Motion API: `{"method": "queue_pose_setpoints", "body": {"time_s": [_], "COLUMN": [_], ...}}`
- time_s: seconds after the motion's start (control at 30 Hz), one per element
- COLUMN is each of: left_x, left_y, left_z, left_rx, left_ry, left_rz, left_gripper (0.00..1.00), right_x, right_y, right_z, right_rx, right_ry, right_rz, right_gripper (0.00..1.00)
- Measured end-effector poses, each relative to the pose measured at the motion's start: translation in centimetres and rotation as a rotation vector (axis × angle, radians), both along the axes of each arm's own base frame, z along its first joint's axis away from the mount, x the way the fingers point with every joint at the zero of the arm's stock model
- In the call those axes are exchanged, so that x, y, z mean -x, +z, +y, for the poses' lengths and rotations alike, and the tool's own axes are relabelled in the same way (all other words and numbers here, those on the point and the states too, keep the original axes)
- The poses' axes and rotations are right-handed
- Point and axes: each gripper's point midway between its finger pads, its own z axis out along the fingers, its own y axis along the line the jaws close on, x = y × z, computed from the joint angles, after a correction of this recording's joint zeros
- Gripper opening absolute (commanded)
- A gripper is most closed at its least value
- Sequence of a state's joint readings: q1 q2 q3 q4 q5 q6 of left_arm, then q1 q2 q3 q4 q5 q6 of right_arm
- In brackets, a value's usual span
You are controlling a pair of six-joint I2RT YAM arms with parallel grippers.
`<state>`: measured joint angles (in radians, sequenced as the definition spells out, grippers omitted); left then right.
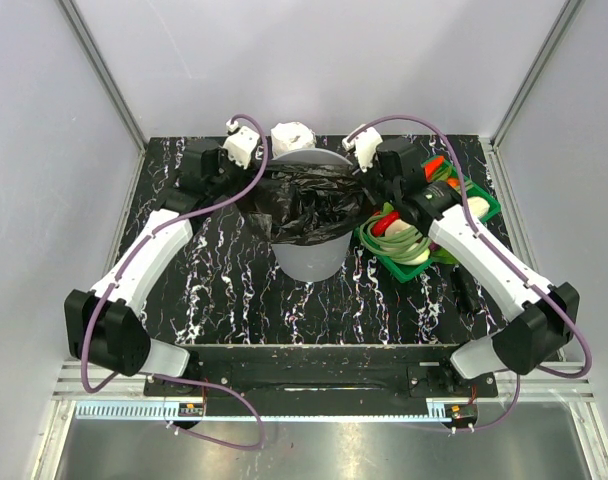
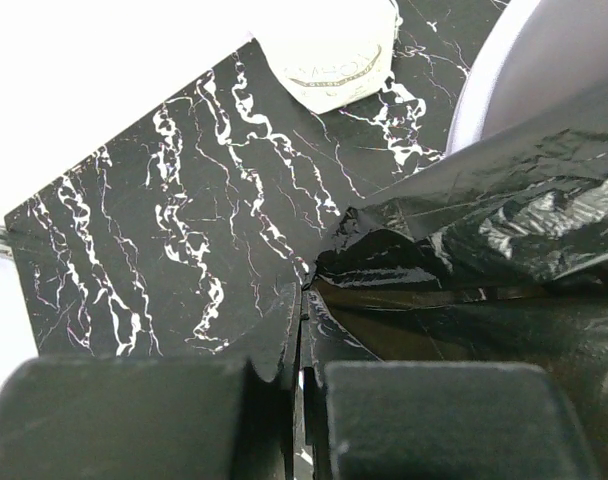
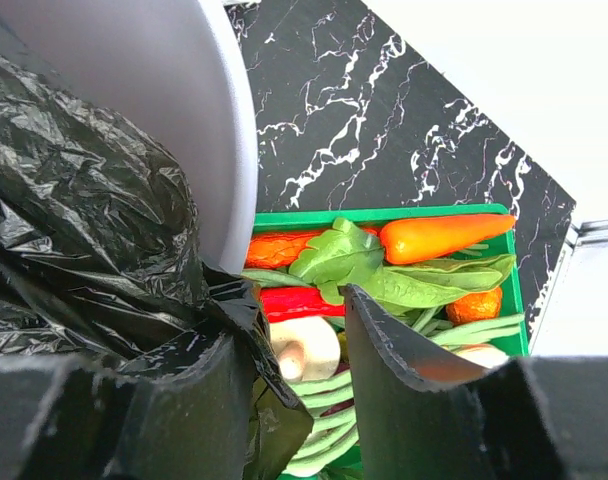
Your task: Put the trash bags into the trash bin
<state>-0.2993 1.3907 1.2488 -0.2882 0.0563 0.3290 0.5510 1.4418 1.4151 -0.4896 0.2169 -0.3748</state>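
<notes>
Table (image 1: 234,300): bears everything.
Trash bin (image 1: 306,258): mid-table, between the two arms.
Trash bag (image 1: 306,200): draped over the bin's mouth, spilling past its left and right rim.
Wrapped roll (image 1: 292,136): on the table, just behind the bin.
Basket (image 1: 409,270): just right of the bin; vegetables (image 3: 384,285) lie in it.
Left gripper (image 2: 299,335): left of the bin, at the bag's left edge.
Right gripper (image 3: 299,330): between bin and basket, above the vegetables.

Black bags (image 1: 309,205), grey bin (image 1: 306,262) (table (image 1: 234,300) white-veined black).
</notes>
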Motion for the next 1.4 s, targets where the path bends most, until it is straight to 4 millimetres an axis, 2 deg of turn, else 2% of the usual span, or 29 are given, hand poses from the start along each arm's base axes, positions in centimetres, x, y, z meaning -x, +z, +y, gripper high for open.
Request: {"method": "queue_pose_setpoints", "body": {"time_s": [0.3, 0.43, 0.5, 0.77, 0.93, 1.1, 1.2, 1.33, 1.4], "left_x": [-0.9, -1.2, -1.3, -1.3, -1.2, -0.7, -0.6, -0.2, 0.1], "left_y": [-0.2, -0.5, -0.8, -1.0, -1.3, -3.0, -3.8, -3.8, -3.5], "left_z": [-0.3, -0.4, -0.4, -0.7, -0.8, -0.6, 0.0, 0.3, 0.5], "left_rx": [0.011, 0.01, 0.008, 0.011, 0.011, 0.001, -0.004, -0.005, -0.004], "left_ry": [0.004, 0.003, 0.003, -0.011, -0.02, -0.021, -0.01, -0.007, -0.006], "left_rz": [-0.013, -0.01, -0.004, 0.003, 0.008, 0.042, 0.056, 0.052, 0.043], "left_gripper": [0.0, 0.03, 0.11, 0.31, 0.48, 0.6, 0.65, 0.73, 0.83], "right_x": [-1.5, -2.2, -2.5, -3.1, -3.2, -3.3, -3.4, -3.5, -3.4], "right_y": [0.5, 0.9, 0.8, -0.8, -1.1, -1.6, -2.1, -2.4, -2.4], "right_z": [-0.4, -0.8, -0.8, -0.5, -0.6, -0.8, -1.1, -1.6, -1.7], "right_rx": [-0.001, -0.007, -0.006, 0.009, 0.012, 0.015, 0.018, 0.015, 0.014], "right_ry": [-0.028, -0.043, -0.046, -0.044, -0.046, -0.051, -0.058, -0.071, -0.072], "right_rz": [-0.014, -0.025, -0.024, 0.009, 0.014, 0.021, 0.027, 0.025, 0.025], "right_gripper": [0.48, 0.53, 0.54, 0.56, 0.58, 0.6, 0.64, 0.68, 0.72]}}
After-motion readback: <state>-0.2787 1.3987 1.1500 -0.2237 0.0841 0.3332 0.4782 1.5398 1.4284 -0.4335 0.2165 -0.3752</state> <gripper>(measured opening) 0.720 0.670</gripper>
